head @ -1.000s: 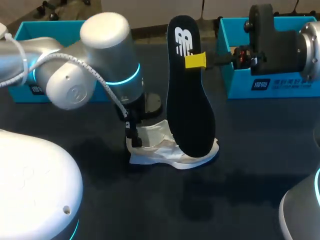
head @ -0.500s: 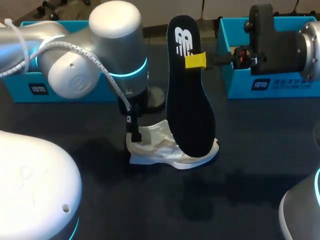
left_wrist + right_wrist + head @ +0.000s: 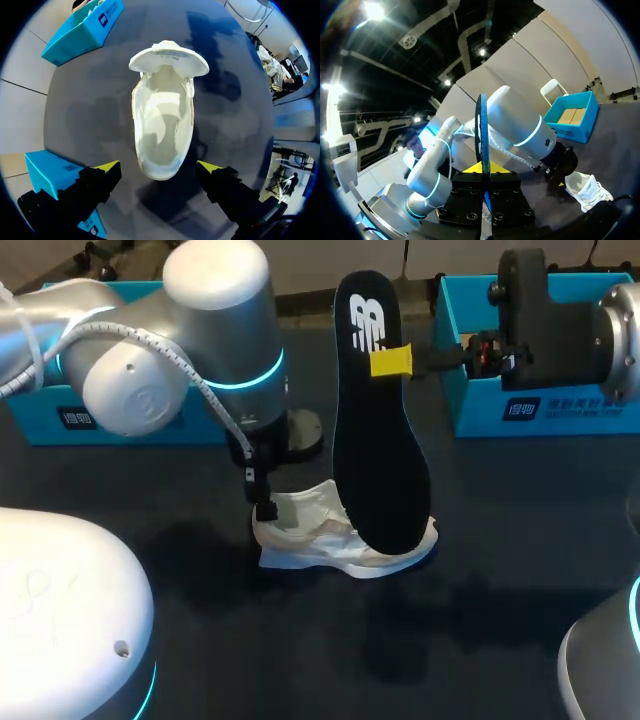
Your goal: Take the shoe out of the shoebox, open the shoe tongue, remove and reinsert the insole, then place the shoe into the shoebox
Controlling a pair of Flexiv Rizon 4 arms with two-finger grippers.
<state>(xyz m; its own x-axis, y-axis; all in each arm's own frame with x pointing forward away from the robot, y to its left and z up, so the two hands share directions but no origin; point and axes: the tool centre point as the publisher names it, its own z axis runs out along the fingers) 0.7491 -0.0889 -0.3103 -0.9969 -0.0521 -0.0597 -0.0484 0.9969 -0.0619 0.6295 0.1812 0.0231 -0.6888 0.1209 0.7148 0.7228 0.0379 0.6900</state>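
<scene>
1 shoe (image 3: 330,535) lies on the table (image 3: 500,570), right under my left gripper (image 3: 159,166). Its fingers are spread wide, 1 on each side of the shoe's near end, gripping nothing. My right gripper (image 3: 392,361) pinches the insole (image 3: 380,440) upright, its low end well above the shoe. Held by 1 edge, the insole could swing or buckle going in. The unheld shoe would then slide.

Wide-spread left gripper (image 3: 159,166), tightly pinched right gripper (image 3: 484,170).
</scene>
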